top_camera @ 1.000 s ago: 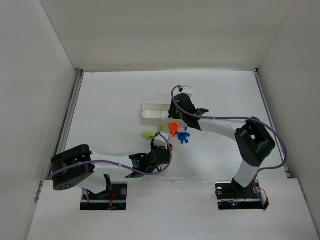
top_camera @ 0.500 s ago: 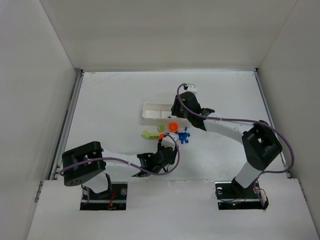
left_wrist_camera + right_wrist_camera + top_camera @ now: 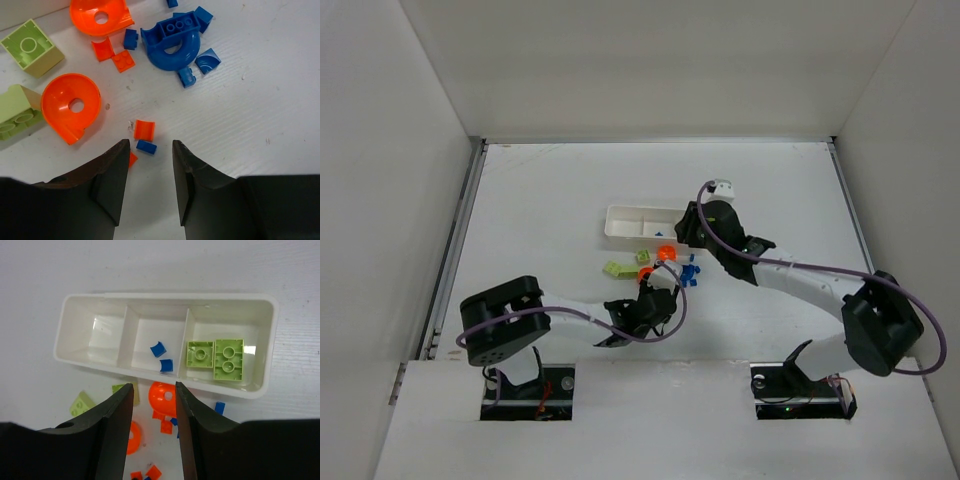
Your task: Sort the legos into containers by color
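Note:
The white tray has three compartments: the left one holds nothing, the middle has two blue bits, the right has two light-green bricks. My right gripper hangs open over the tray's near rim, and an orange disc on the table shows between its fingers. Loose legos lie in front of the tray. My left gripper stands open and empty low over the table, a small blue bit and an orange bit just ahead of its tips.
Further ahead of the left gripper lie an orange disc, a blue arch, green bricks and small orange and blue bits. White walls enclose the table on three sides. Both arms reach in from the near edge.
The right arm has swung to the right, its gripper sliding along the tray's near side. The left arm has moved only slightly, keeping its gripper at the lego pile.

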### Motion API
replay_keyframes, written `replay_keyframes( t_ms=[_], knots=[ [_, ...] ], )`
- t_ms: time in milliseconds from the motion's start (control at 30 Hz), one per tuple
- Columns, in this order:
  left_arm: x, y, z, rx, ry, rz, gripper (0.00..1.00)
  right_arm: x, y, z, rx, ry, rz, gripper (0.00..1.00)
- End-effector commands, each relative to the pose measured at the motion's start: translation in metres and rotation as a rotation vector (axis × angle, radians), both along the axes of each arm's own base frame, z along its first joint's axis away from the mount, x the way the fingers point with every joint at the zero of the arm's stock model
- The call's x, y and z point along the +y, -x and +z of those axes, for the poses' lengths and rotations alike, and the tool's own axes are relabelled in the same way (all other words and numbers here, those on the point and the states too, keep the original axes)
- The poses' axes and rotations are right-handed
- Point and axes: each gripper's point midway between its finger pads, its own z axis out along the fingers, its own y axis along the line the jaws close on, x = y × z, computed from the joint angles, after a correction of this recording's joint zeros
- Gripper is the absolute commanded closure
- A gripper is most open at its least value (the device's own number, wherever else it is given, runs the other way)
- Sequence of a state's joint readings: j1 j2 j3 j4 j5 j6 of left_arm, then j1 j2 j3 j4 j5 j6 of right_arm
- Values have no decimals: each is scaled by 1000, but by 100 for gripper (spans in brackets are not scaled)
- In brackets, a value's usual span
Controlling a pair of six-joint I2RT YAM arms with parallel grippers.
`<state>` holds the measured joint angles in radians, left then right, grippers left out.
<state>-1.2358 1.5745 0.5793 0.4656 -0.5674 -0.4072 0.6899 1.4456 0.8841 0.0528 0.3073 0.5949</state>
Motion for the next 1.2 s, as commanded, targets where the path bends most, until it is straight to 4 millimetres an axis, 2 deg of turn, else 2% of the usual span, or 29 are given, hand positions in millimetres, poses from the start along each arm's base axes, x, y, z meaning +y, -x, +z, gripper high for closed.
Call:
replay_keyframes(
  t_ms=[0, 267, 500, 667, 867, 1000, 1167],
  knots=[
    [-6, -10, 6, -11, 2, 12, 64, 2, 2, 23, -80, -68, -7, 55],
    [-10, -10, -5, 14, -31, 0, 69, -10, 9, 24, -88, -79, -19, 55],
    [-12, -5, 4, 8, -9, -12, 80, -12, 11, 18, -85, -77, -21, 55],
    [-9, 0, 29, -11, 64, -20, 82, -22, 19, 13, -84, -75, -31, 54],
    [3, 2, 70, -34, 185, -16, 82, -35, 36, 4, -83, -69, -42, 55],
    [15, -11, 99, -38, 265, 18, 82, -33, 56, -5, -77, -69, -23, 59],
    [26, -52, 126, -36, 323, 93, 82, -23, 81, -12, -68, -77, 32, 64]
  ],
)
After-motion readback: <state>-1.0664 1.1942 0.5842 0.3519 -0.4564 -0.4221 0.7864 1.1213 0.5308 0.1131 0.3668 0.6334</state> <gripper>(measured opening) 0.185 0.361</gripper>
